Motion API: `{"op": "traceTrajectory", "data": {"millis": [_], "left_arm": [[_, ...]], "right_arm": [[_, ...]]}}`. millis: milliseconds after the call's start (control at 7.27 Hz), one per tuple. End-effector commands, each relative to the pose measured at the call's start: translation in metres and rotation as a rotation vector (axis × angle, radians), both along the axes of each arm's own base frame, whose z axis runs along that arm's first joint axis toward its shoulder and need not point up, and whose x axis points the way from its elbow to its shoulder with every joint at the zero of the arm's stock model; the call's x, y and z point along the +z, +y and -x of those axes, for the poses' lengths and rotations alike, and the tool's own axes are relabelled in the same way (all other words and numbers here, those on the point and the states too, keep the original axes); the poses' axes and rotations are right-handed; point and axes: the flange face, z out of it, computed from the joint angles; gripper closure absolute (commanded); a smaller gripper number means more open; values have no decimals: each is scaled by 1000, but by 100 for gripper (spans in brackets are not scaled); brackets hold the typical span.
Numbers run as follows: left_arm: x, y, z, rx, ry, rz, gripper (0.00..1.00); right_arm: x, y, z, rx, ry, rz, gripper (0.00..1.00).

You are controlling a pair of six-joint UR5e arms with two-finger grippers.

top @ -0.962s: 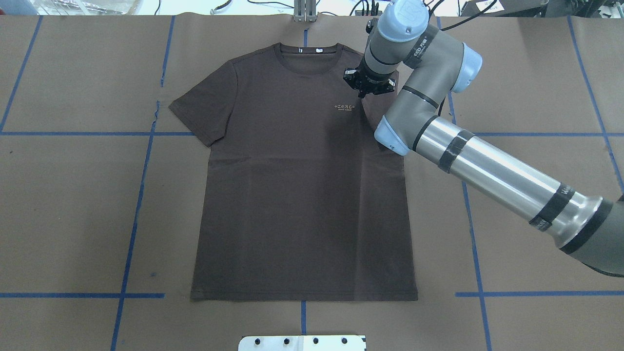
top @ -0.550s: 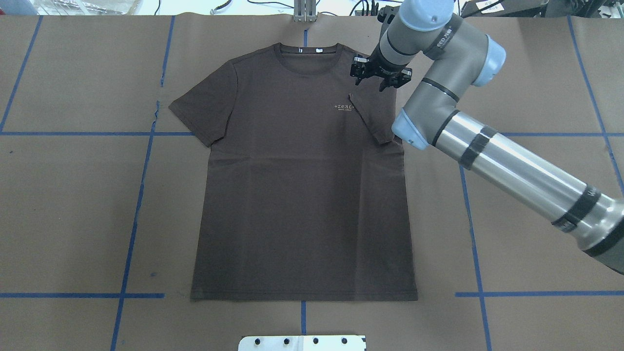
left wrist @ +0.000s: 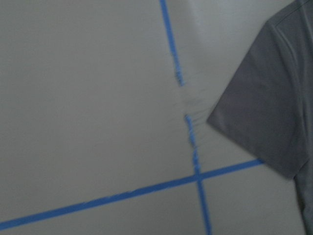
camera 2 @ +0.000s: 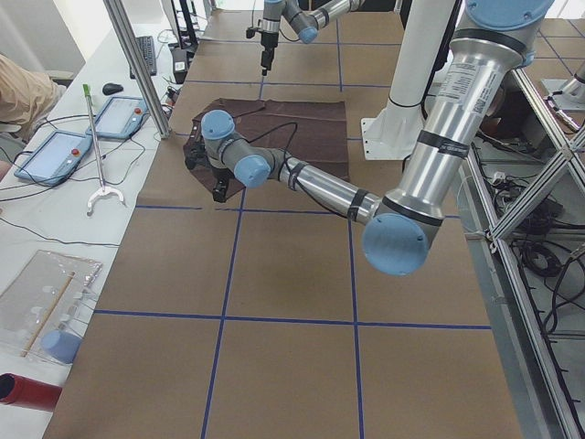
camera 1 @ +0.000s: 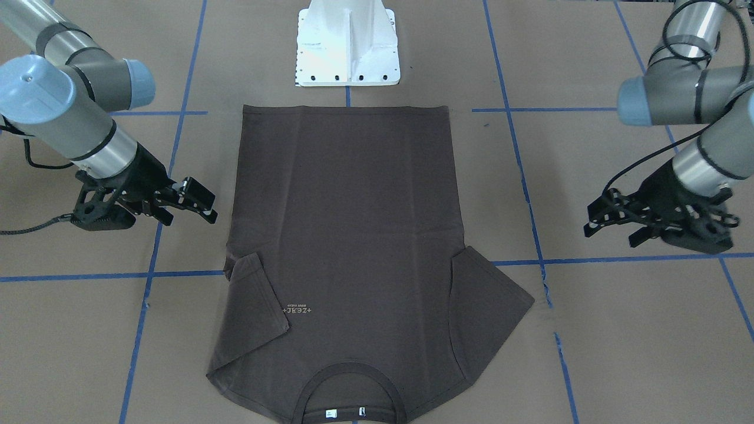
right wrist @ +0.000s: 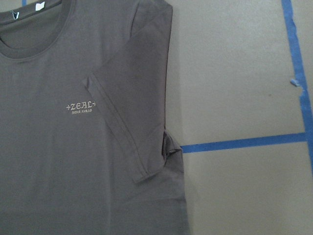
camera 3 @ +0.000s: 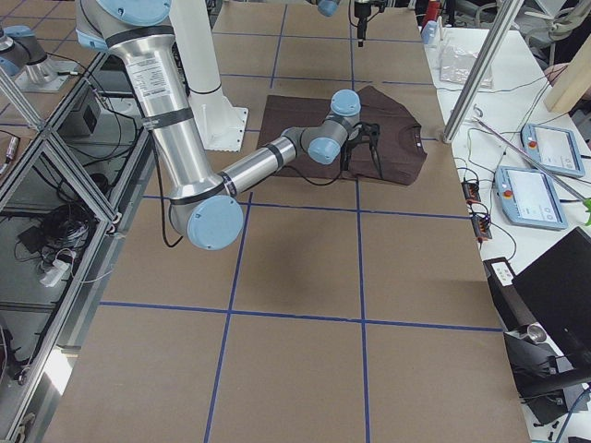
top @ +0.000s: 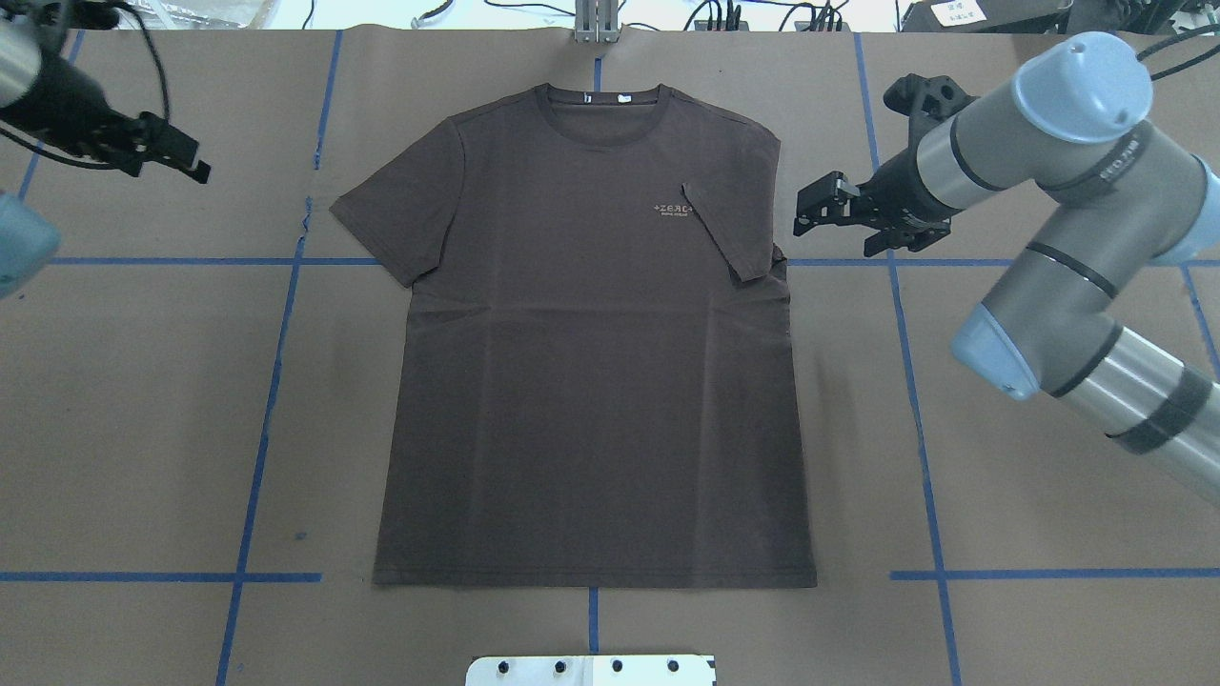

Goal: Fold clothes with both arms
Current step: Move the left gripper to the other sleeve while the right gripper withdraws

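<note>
Overhead exterior view: the T-shirt lies flat, front up, at the middle of the counter, collar toward the far edge and hem near the white base. On the robot's right the sleeve is folded inward, its edge beside the chest lettering. The other sleeve lies spread out. The right gripper hovers just off that folded side, jaws apart and empty. The left gripper, also released, hangs well apart over bare paper with blue tape lines.
</note>
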Motion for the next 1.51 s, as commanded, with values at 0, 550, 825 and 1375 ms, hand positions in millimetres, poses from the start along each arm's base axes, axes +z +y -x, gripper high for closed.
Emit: {"op": "traceTrajectory", "data": {"millis": [0, 550, 825, 1375], "left_arm": [[21, -21, -43, -82, 43, 38, 11], [45, -60, -120, -148, -79, 56, 18], [41, -53, -154, -143, -82, 89, 25], [43, -43, -168, -117, -87, 86, 65]], "right_arm": [[9, 14, -37, 22, -4, 0, 0], [37, 15, -57, 43, 20, 23, 0], [34, 14, -57, 34, 14, 15, 0], [38, 13, -54, 32, 23, 18, 0]]}}
